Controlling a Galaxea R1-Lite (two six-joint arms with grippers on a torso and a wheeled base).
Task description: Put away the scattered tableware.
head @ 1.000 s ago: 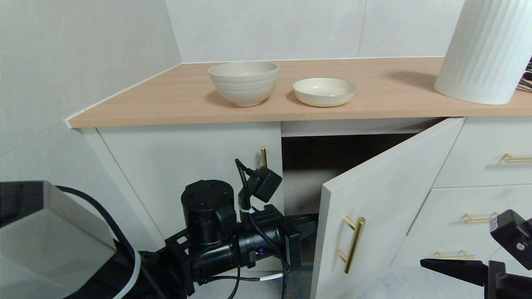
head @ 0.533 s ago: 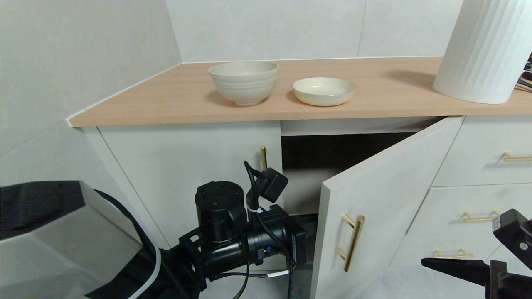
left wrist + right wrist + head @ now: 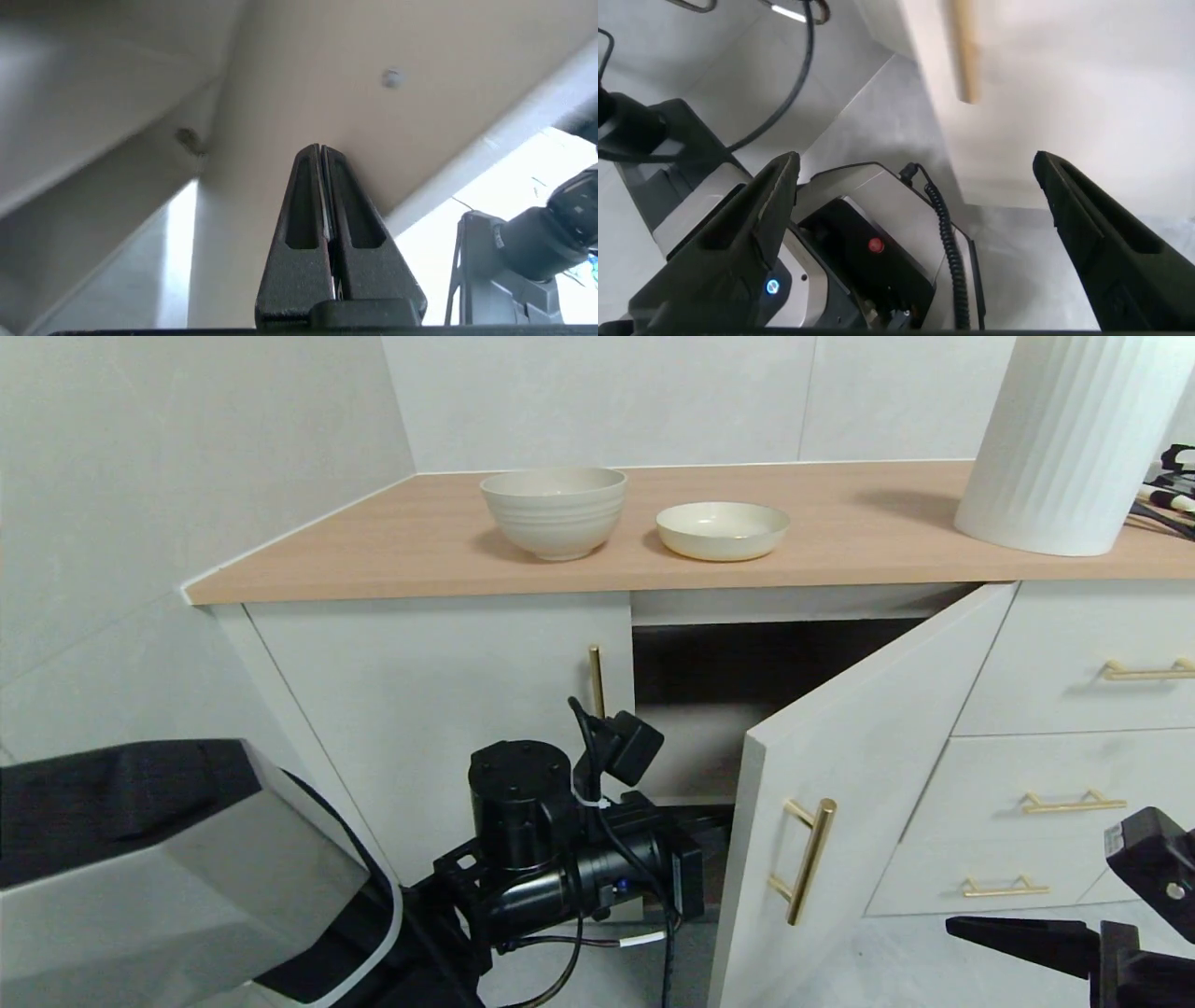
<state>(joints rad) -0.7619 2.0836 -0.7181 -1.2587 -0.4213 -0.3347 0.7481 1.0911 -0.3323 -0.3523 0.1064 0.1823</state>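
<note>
A deep ribbed cream bowl (image 3: 553, 511) and a shallow cream dish (image 3: 722, 529) stand side by side on the wooden countertop (image 3: 392, 560). Below them the cabinet door (image 3: 859, 775) with a gold handle (image 3: 808, 861) hangs partly open, and the space behind it is dark. My left gripper (image 3: 711, 818) is low at the opening, its tips hidden behind the door's edge. In the left wrist view it (image 3: 320, 154) is shut and empty against a pale panel. My right gripper (image 3: 1018, 931) hovers low by the drawers, open and empty (image 3: 915, 168).
A tall white ribbed container (image 3: 1064, 439) stands on the counter at the right, with dark utensils (image 3: 1167, 490) beyond it. Drawers with gold handles (image 3: 1064, 800) are right of the open door. The left cabinet door (image 3: 439, 709) is closed. A wall bounds the left side.
The head camera has shifted, so the counter sits a little higher in the picture. My left arm has moved right, toward the gap behind the open door. The right gripper has moved a little.
</note>
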